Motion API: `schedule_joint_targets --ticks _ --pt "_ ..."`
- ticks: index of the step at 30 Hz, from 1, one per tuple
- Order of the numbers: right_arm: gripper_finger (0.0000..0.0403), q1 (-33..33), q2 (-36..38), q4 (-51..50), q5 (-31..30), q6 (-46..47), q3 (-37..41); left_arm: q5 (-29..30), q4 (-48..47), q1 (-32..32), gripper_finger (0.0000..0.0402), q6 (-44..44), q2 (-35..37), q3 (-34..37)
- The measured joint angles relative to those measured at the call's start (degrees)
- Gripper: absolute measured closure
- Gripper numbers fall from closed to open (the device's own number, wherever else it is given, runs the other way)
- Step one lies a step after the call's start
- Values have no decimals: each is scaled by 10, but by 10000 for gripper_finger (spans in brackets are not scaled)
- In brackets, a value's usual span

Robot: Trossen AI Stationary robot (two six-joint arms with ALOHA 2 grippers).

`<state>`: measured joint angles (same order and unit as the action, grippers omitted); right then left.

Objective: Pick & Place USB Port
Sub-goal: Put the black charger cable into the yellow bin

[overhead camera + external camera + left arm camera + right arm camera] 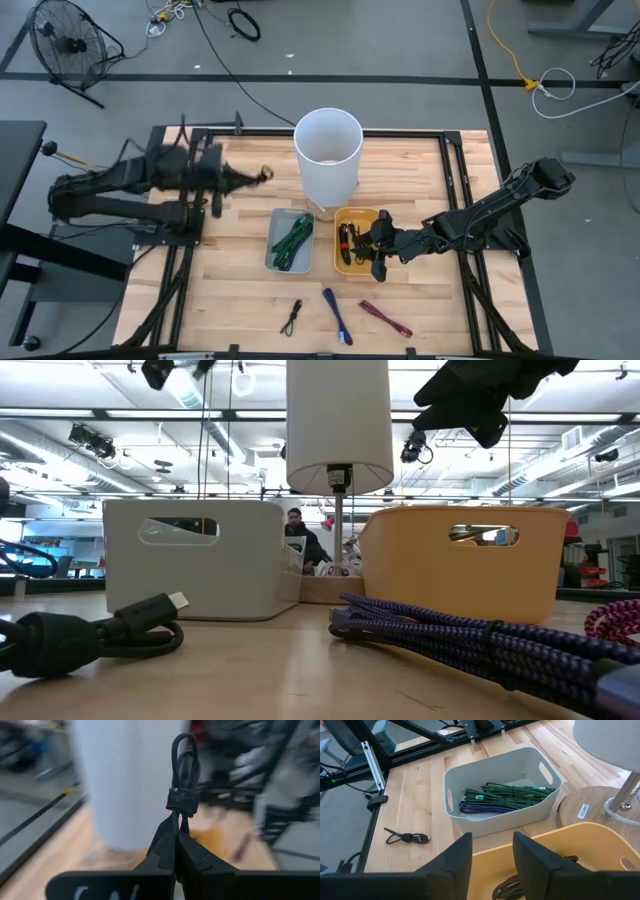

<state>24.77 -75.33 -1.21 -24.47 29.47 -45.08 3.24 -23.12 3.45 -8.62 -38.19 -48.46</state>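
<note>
My left gripper [258, 177] hangs in the air left of the white lampshade [327, 150], shut on a small black bundled cable [183, 767]. My right gripper [379, 250] hovers open over the orange bin [348, 215]; in the right wrist view its fingers [492, 842] stand above the bin's rim [555, 837]. The orange bin holds dark cables. Beside it, the grey bin [495, 767] holds green and purple cables [505, 797]. A black cable [292, 317], a blue-purple cable [337, 315] and a maroon cable [385, 318] lie on the table's near part. My left gripper pinches the black bundled cable between its two fingers just below the tie band [182, 802]. The cable's looped end [184, 755] sticks out past the fingertips, along the fingers' line. The cable is lifted clear of the table.
The lamp's round wooden base [585, 810] and pole stand just behind the two bins. Dark frame rails [180, 250] run along the table's left and right sides. In the low view the black cable [90, 632] and the purple braided cable [480, 640] lie nearest.
</note>
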Motion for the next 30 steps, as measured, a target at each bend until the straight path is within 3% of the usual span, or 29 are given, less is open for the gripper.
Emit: schedule_joint_targets --ticks 6,12,16,21,26,30 --pt "262 0 0 3 -1 0 0 86 205 -147 396 -5 6 136" --pt "262 0 0 6 -1 -2 0 155 410 -239 396 45 -80 191" --pt "262 0 0 23 -1 -13 0 188 479 -256 396 43 -163 192" --pt "262 0 0 43 -1 -31 0 185 630 -256 396 65 -274 192" --pt "262 0 0 70 -1 -60 0 184 732 -241 396 69 -338 190" --pt "262 0 0 116 -1 -107 0 177 759 -236 396 63 -375 166"
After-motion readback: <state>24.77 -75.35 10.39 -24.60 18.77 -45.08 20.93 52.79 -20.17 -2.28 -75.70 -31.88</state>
